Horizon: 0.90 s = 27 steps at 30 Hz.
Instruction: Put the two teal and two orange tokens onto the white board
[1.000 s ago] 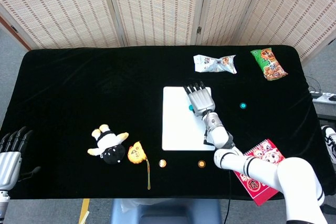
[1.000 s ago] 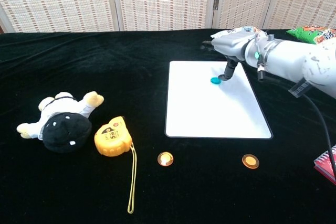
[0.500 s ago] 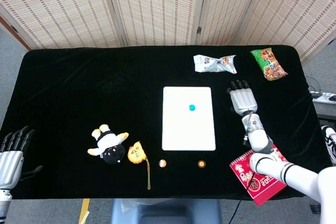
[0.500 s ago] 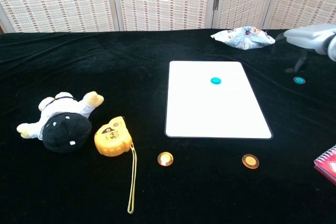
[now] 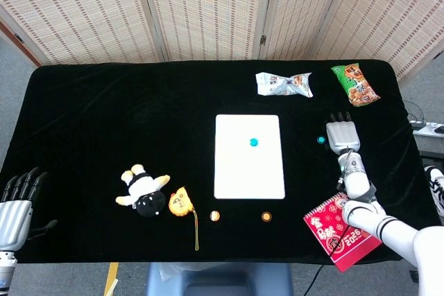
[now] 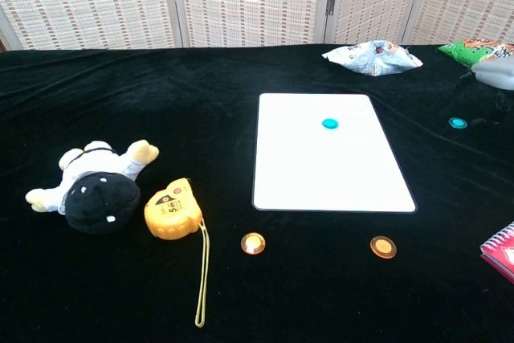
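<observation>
Black cloth wide around white board (image 5: 249, 171), right hand (image 5: 342, 134) fingers released beside teal token (image 5: 320, 140), left hand (image 5: 14, 202) fingers spread.

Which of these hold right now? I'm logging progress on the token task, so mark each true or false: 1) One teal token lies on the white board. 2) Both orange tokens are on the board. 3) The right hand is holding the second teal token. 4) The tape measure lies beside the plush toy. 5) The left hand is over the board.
1) True: a teal token lies on the white board.
2) False: both orange tokens lie on the black cloth in front of the board.
3) False: the second teal token lies on the cloth beside the right hand, not held.
4) True: the tape measure lies right of the plush toy.
5) False: the left hand is at the table's near left edge.
</observation>
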Available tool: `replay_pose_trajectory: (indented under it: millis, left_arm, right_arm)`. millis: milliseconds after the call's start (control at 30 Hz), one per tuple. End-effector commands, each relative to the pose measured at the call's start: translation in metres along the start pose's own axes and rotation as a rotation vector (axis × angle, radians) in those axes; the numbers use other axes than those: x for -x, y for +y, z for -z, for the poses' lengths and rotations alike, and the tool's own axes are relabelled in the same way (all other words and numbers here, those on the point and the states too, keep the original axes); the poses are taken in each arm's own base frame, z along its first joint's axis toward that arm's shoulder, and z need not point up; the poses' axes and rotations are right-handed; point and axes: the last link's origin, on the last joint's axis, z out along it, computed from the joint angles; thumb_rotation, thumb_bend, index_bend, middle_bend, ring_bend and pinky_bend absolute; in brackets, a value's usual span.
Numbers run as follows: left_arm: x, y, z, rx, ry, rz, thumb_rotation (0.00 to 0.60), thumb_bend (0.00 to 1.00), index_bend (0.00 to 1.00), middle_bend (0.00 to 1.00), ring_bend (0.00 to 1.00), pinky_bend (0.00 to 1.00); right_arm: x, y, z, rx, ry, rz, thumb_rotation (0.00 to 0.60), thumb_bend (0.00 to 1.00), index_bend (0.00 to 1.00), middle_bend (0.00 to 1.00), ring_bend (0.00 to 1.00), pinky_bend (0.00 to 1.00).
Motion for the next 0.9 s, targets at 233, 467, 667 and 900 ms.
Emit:
replay_pose_trajectory:
  millis: [233,467,667,900]
  left_arm:
    - [-0.003,0.000,0.001,-0.005,0.005,-0.004,0.600,0.13,0.00,0.00,0.00,0.00]
    - [-0.003,0.000,0.001,-0.008,0.000,-0.007,0.600,0.13,0.00,0.00,0.00,0.00]
    - [-0.002,-0.001,0.001,-0.012,-0.003,-0.009,0.600,0.13,0.00,0.00,0.00,0.00]
    - [-0.002,-0.001,0.001,-0.014,-0.004,-0.010,0.600,0.13,0.00,0.00,0.00,0.00]
  right_arm:
    - [0.010,-0.012,-0.010,-0.007,-0.022,0.011,0.600,0.27,0.36,0.11,0.02,0.00]
    - [0.010,-0.017,-0.016,-0.002,-0.021,0.020,0.600,0.27,0.38,0.12,0.02,0.00]
    - [0.010,-0.017,-0.018,0.005,-0.024,0.032,0.600,0.27,0.39,0.12,0.03,0.00]
    - [0.010,-0.018,-0.021,0.010,-0.025,0.044,0.600,0.27,0.42,0.13,0.03,0.00]
